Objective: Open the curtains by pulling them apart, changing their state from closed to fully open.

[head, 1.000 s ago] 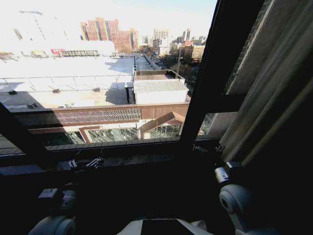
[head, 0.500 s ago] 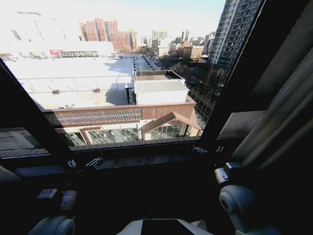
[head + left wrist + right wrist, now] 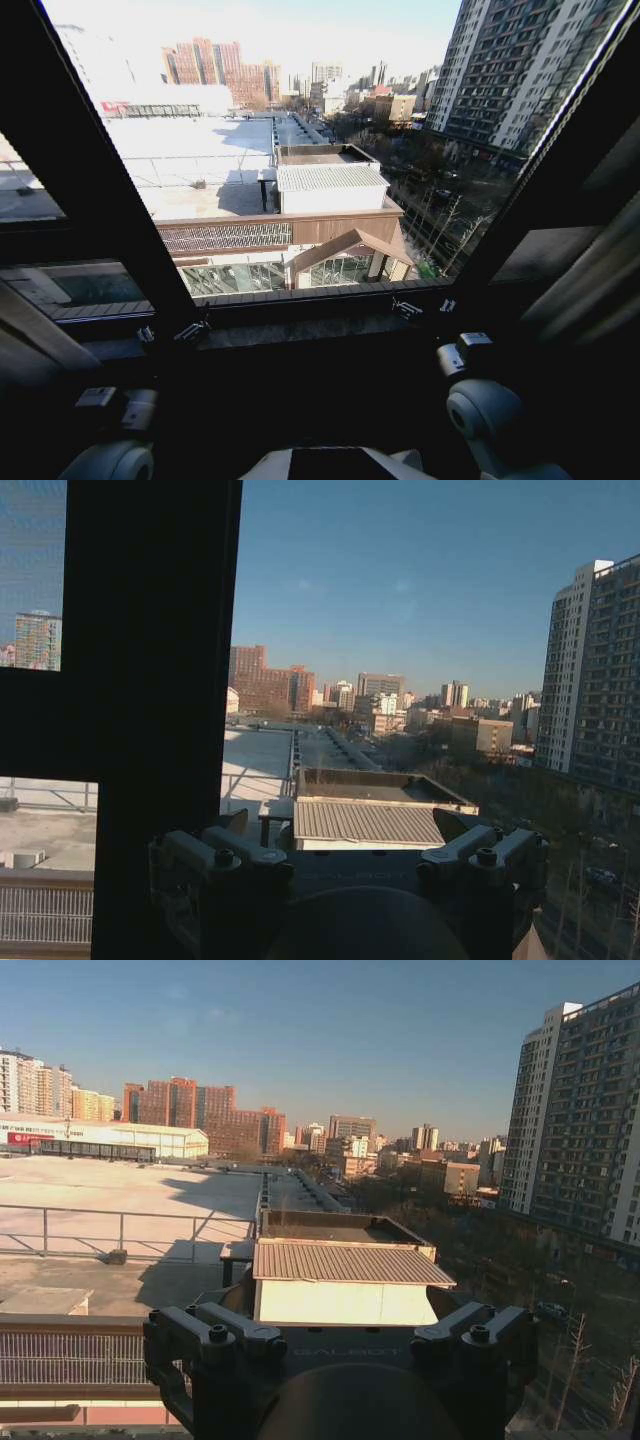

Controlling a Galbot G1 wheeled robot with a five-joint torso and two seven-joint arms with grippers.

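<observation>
— Where are the curtains (image 3: 590, 290) now?

— Bunched in shadow at the right end of the window sill (image 3: 300, 325), with a fold at its left end too. The glass above the sill shows rooftops and towers.

— And the 2 grippers?

— Both sit low, just at the sill. The left gripper (image 3: 175, 334) is near its left end, the right gripper (image 3: 425, 307) toward its right. From the wrist views, each has its fingers spread wide with nothing between them.
</observation>
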